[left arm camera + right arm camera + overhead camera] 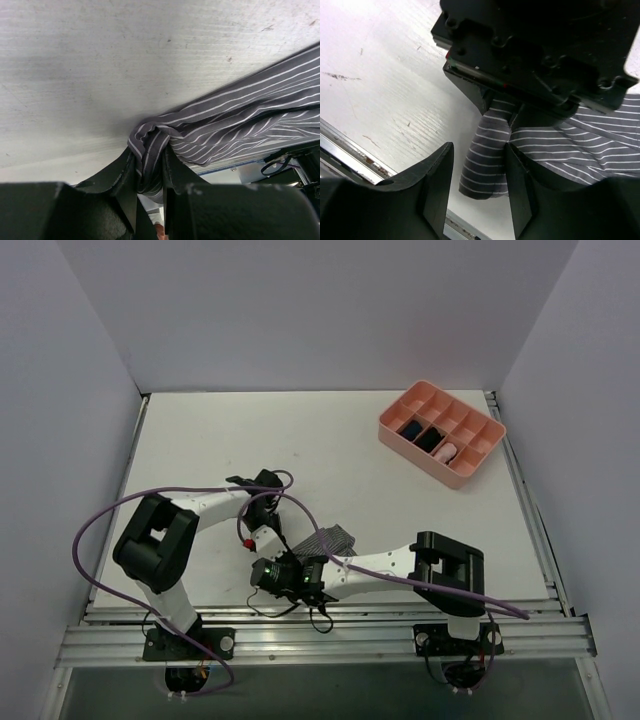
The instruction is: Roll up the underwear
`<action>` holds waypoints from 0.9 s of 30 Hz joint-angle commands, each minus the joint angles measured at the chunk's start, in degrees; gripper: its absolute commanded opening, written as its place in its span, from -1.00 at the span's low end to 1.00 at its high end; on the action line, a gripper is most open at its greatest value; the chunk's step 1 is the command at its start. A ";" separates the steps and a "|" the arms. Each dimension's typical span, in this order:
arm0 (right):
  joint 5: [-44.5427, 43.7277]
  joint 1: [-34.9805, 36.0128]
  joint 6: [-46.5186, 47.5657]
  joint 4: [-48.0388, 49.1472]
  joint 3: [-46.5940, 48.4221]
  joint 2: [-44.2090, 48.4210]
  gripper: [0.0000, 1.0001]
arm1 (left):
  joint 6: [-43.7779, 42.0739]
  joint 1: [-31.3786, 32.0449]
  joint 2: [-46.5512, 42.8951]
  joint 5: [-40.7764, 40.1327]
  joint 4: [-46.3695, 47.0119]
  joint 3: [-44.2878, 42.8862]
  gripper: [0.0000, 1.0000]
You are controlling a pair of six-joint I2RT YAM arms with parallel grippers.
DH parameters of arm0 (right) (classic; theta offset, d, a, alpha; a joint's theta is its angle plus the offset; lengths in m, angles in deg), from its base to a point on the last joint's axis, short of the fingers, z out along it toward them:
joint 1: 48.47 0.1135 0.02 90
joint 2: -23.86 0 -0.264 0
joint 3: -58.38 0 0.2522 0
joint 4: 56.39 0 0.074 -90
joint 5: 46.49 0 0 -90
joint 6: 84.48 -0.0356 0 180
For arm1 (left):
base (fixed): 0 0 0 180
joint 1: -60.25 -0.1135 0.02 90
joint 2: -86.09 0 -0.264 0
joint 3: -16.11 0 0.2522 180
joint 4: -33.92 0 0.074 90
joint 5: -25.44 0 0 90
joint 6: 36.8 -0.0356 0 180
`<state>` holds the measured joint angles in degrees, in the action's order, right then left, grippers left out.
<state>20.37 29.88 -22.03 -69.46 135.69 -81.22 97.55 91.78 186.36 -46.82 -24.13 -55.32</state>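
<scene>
Left jaws pinch a bunched fold of the underwear [240, 115] near the tabletop [385, 100] front edge; right jaws sit spread around its dangling corner. I'd grab that corner squarely and keep the cloth taut so it rolls tight.

Both arms are built of white links and blocky black joints: the left arm [215, 505] and the right arm [385, 565]. A purple cable [95, 525] loops wide from the left arm, and a second cable [500, 609] runs along the right arm. The bases [185, 642] are black. The left gripper [512, 112] has a black housing with recessed screws and a thin red-and-green line. Its fingers [117, 177] are matte black with pale chips along the edges. The right fingers [432, 175] are black and curved.
</scene>
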 commanded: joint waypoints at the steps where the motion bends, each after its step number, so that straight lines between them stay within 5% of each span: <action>1: -4.29 1.55 -1.10 -4.38 2.02 -1.18 -0.26 | 0.90 0.46 0.81 -3.67 -1.94 1.24 -0.95; 3: -3.94 1.20 -3.73 -4.73 0.88 -1.27 -0.62 | 1.87 0.46 0.02 -3.85 -2.46 1.86 -0.95; 6: -2.45 0.93 -7.06 -4.65 -2.63 -0.83 -0.88 | 3.27 -0.41 -2.26 -4.81 -2.99 2.21 -0.95; 9: 0.62 -0.56 -11.19 -1.31 -9.83 1.10 -0.94 | 4.50 -2.25 -5.24 -5.69 -4.22 2.12 -0.86; 10: 3.42 -1.17 -12.17 3.22 -12.02 3.10 -0.95 | 5.47 -2.78 -6.30 -5.87 -4.48 2.12 -0.61; 14: 10.12 -3.90 -17.53 14.67 -24.33 8.91 -0.98 | 6.79 -5.33 -11.84 -8.24 -6.06 0.98 -0.29; 19: 15.92 -7.41 -21.75 27.67 -36.37 11.74 -0.98 | 5.57 -6.57 -17.03 -11.23 -6.86 -0.43 -0.11; 27: 22.51 -11.99 -22.11 30.43 -36.13 6.65 -0.98 | 4.42 -5.25 -23.54 -2.98 8.15 9.06 0.04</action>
<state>39.06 18.86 -44.52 -28.05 102.07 -69.22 102.69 85.81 165.13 -53.14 -23.00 -49.12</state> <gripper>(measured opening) 0.130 0.507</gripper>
